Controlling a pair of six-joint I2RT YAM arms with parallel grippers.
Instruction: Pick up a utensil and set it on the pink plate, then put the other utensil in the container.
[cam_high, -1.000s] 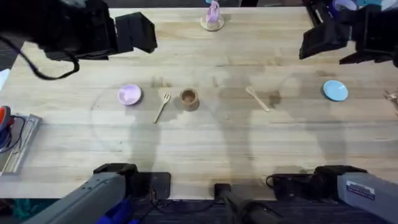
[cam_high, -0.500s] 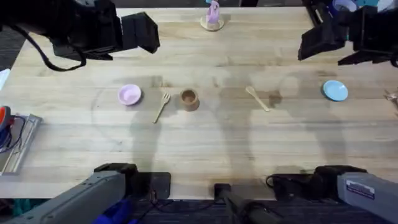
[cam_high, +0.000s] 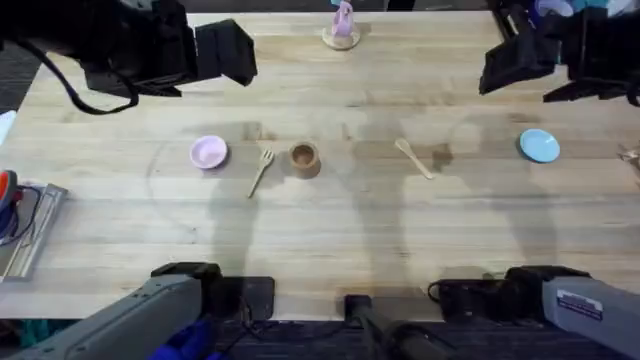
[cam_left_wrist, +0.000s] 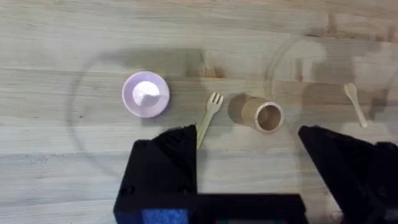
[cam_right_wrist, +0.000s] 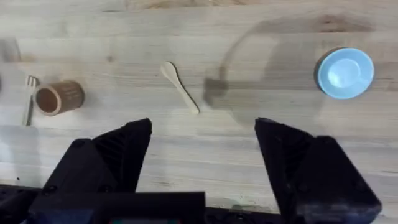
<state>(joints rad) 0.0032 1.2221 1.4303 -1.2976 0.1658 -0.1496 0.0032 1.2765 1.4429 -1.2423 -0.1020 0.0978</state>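
The pale pink plate (cam_high: 208, 152) lies left of centre, with the wooden fork (cam_high: 261, 171) just to its right and the brown cup (cam_high: 304, 159) beyond that. The wooden spoon (cam_high: 413, 158) rests alone right of centre. My left gripper (cam_high: 225, 52) hangs high over the far left of the table, open and holding nothing. Its wrist view looks down on the plate (cam_left_wrist: 145, 94), fork (cam_left_wrist: 208, 115), cup (cam_left_wrist: 261, 114) and spoon (cam_left_wrist: 356, 102) between spread fingers (cam_left_wrist: 165, 162). My right gripper (cam_high: 512, 65) hovers high at the far right, open and holding nothing, to the right of the spoon (cam_right_wrist: 180, 86) and cup (cam_right_wrist: 57, 97).
A light blue plate (cam_high: 539, 145) sits near the right edge. A pink figure on a round base (cam_high: 342, 25) stands at the far middle. A metal rack (cam_high: 25, 235) lies on the table's left edge. The near half of the table is bare wood.
The left arm has shifted slightly to the right. The right arm and the things on the table have not moved.
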